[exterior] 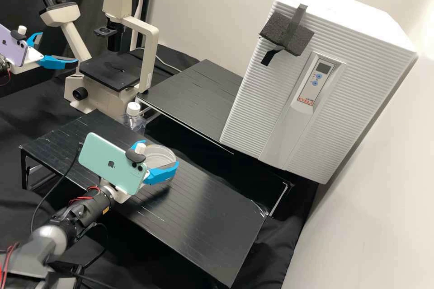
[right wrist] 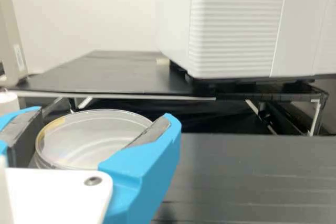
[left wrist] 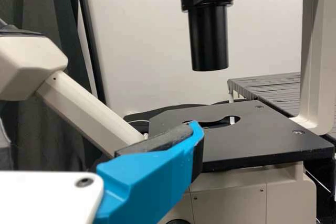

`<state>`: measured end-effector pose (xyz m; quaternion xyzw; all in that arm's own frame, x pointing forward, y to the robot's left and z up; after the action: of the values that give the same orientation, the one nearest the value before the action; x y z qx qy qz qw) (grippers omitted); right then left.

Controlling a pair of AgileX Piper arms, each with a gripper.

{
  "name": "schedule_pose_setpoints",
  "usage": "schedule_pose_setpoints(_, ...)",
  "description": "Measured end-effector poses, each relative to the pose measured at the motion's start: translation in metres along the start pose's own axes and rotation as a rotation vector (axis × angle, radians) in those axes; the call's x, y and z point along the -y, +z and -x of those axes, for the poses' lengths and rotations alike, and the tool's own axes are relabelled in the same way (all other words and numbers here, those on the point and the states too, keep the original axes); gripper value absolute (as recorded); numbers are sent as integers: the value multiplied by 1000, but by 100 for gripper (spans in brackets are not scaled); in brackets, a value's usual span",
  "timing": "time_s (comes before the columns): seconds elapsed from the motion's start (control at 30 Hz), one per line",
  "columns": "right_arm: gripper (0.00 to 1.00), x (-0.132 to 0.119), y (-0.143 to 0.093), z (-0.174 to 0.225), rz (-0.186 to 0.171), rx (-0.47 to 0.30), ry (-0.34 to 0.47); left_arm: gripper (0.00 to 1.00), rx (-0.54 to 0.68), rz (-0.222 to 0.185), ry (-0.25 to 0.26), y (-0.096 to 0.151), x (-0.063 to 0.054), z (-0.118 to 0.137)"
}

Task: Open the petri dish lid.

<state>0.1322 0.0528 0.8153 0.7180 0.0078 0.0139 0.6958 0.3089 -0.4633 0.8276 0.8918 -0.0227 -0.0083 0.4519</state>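
High view: right gripper (exterior: 162,153) clamped around petri dish (exterior: 158,157), left gripper (exterior: 59,47) spread; right wrist view: tan patch (right wrist: 53,126) on dish

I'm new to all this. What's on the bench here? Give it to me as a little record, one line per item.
goal: open the petri dish lid
petri dish: between the right gripper's fingers, over the low black table
lid: can't tell whether it is loose
left gripper: open, beside the microscope
bottle: clear, white cap, by the microscope
large cabinet: white, ribbed, with a small control panel
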Motion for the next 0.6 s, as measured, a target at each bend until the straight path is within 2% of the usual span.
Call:
schedule_pose_setpoints(0.1, 0, -11, 1, 7, -16, -2, 47, 100, 0, 0, 0, 0, 0, 0)
schedule_pose_setpoints(0.2, 0, -22, 5, 10, -12, 19, 130, 100, 0, 0, 0, 0, 0, 0)
schedule_pose_setpoints(0.3, 0, -31, 14, 8, -16, 72, 199, 100, 0, 0, 0, 0, 0, 0)
schedule_pose_setpoints(0.37, 0, -33, 21, 3, -26, 106, 217, 100, 0, 0, 0, 0, 0, 0)
schedule_pose_setpoints(0.4, 0, -35, 25, 0, -8, 124, 223, 100, 0, 0, 0, 0, 0, 0)
schedule_pose_setpoints(0.47, 0, -37, 32, -5, -7, 138, 222, 100, 0, 0, 0, 0, 0, 0)
schedule_pose_setpoints(0.6, 0, -36, 44, -14, 31, 157, 185, 100, 0, 0, 0, 0, 0, 0)
